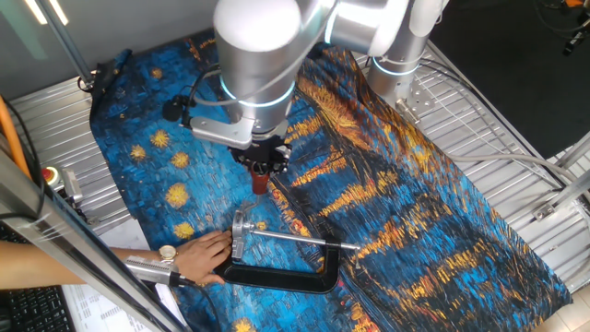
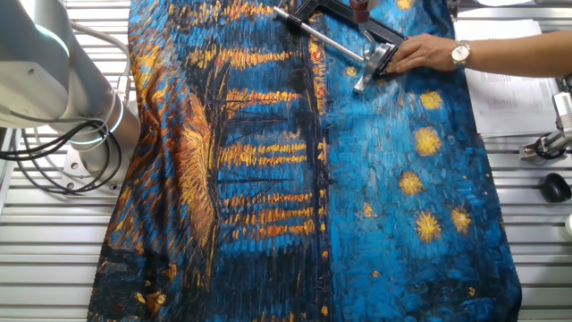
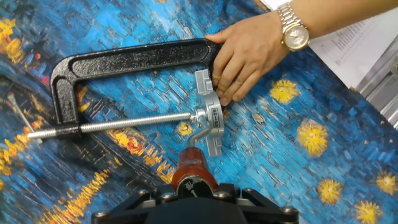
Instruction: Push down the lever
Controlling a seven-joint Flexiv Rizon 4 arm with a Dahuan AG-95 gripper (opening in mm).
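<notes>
I cannot tell how my fingers stand: in the hand view only the black base of the gripper (image 3: 196, 199) shows at the bottom edge, and the tips are hidden behind the reddish-brown knob. This knob seems to sit right at the fingers, maybe touching them. It is the end of the lever (image 3: 194, 167), whose thin silver arm goes up to the silver bracket (image 3: 210, 121). The bracket sits on the long threaded rod (image 3: 124, 123) of the black clamp frame (image 3: 124, 61), which lies flat on the blue painted cloth (image 3: 323, 180). A person's hand (image 3: 245, 53) holds the frame beside the bracket. I think the push should go straight down on the knob, slowly, well apart from that hand.
</notes>
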